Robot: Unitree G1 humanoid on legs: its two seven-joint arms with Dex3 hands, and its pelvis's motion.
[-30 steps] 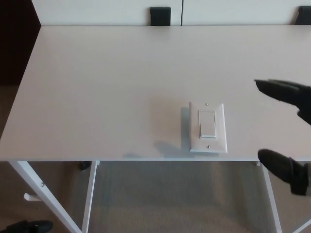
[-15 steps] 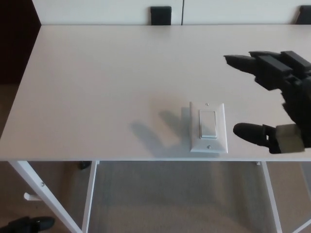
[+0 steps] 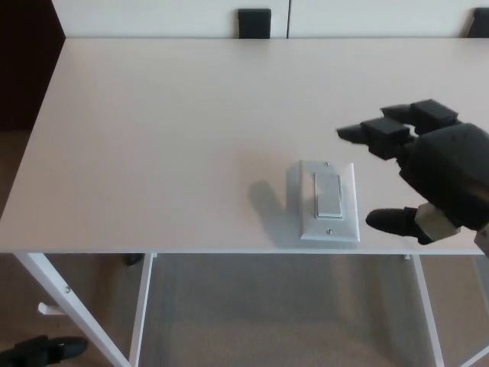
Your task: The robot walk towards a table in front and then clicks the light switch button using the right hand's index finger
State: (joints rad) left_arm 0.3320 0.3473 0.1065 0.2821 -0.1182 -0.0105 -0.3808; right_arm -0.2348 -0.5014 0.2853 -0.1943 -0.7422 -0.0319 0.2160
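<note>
hovering at right of frame, right hand (image 3: 428, 180), released, fingers spread, thumb low beside the light switch (image 3: 329, 201). switch lies flat at lower centre of the bench (image 3: 168, 130), near its front edge, within reach for an index press.

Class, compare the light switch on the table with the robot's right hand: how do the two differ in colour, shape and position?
The light switch is white; the right hand is black. The switch is a flat rectangular plate; the hand is bulky, with fingers spread open. The switch lies on the table near its front edge; the hand is to the switch's right, not touching it. Both are over the table's near right part.
</note>
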